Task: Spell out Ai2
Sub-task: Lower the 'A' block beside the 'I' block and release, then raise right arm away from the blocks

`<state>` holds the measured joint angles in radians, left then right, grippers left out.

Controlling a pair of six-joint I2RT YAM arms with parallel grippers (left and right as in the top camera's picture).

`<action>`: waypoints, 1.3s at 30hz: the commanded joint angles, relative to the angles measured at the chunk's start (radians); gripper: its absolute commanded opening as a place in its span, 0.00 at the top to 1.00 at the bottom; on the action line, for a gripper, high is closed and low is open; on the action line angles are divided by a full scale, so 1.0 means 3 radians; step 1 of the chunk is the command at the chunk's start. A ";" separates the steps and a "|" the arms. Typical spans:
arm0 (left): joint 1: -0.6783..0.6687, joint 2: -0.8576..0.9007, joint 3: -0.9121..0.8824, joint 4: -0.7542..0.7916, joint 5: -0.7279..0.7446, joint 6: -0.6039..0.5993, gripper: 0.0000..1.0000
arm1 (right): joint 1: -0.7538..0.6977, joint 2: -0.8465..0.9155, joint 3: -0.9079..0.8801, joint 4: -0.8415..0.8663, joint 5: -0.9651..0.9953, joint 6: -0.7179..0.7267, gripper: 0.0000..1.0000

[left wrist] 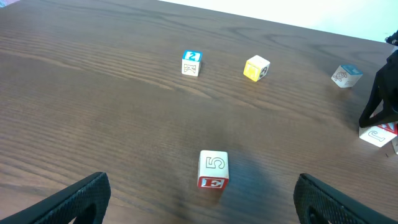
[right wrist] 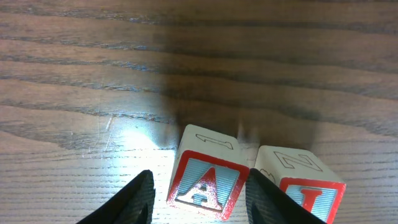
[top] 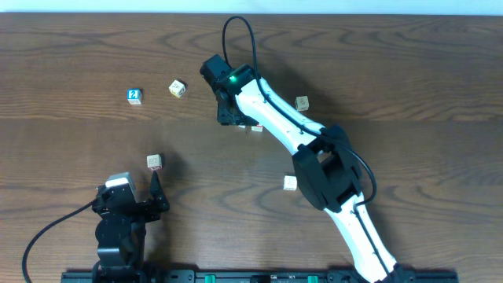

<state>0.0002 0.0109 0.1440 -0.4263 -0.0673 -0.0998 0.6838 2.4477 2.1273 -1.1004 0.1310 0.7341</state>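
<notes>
Right fingers (right wrist: 140,199): released, straddling the red-and-blue wooden letter-A cube (right wrist: 202,186), with a gap at one side.
A cube: mid brown wooden tabletop (top: 78,157), with the red letter-I wooden cube (right wrist: 308,193) just beside it.
Blue-topped "2" wooden cube (left wrist: 192,62): far left, well apart.
Left fingers (left wrist: 81,199): spread wide, empty.

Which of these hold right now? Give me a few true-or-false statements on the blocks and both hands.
1. The red-framed wooden A block sits between the fingers of the right hand. True.
2. The red-framed wooden I block lies left of the A block in the right wrist view. False: it lies on its right.
3. The left hand holds the red-and-white wooden block marked 5. False: the hand is open and the block lies free ahead of it.
4. The blue-topped wooden block marked 2 lies well apart from the A and I blocks. True.
</notes>
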 commanded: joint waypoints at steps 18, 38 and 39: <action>0.0020 -0.0020 -0.0065 -0.0013 -0.0037 0.0048 0.05 | -0.0031 0.0084 0.0056 0.0140 0.0100 -0.0263 0.46; 0.0020 -0.0020 -0.0065 -0.0013 -0.0037 0.0047 0.05 | -0.0234 -0.0001 0.1878 -0.0336 0.0058 -0.0848 0.25; 0.0020 -0.0020 -0.0065 -0.0013 -0.0037 0.0047 0.05 | -0.0245 -0.0022 0.2111 -0.0449 0.0047 -0.0933 0.24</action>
<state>0.0002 0.0109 0.1440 -0.4267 -0.0673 -0.0998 0.6247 2.4611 2.5828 -1.1889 0.1528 0.5541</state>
